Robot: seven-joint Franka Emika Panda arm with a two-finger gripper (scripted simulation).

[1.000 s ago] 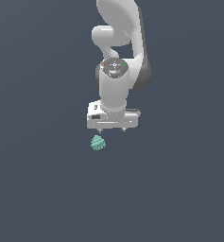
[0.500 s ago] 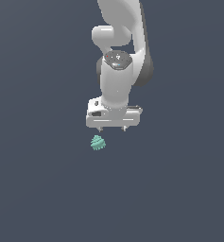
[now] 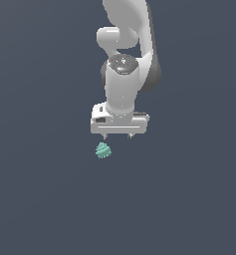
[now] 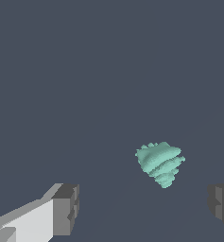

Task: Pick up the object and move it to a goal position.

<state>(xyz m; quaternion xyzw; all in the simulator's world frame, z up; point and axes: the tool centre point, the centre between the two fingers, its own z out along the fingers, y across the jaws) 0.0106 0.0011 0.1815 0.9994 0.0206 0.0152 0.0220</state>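
Observation:
The object is a tiny mint-green, ridged, cone-shaped lump lying on the flat dark grey surface. My gripper hangs from the white arm, just above the object and slightly toward the exterior view's right of it. Only the short fingertips show below the white hand. In the wrist view the object lies between the two fingers but nearer one of them; the fingers stand wide apart and hold nothing. The gripper is open and does not touch the object.
The white arm rises behind the gripper toward the top of the exterior view. The dark grey surface spreads flat all around, with no edge in view.
The gripper has stayed in essentially the same place above the object. The object has not moved.

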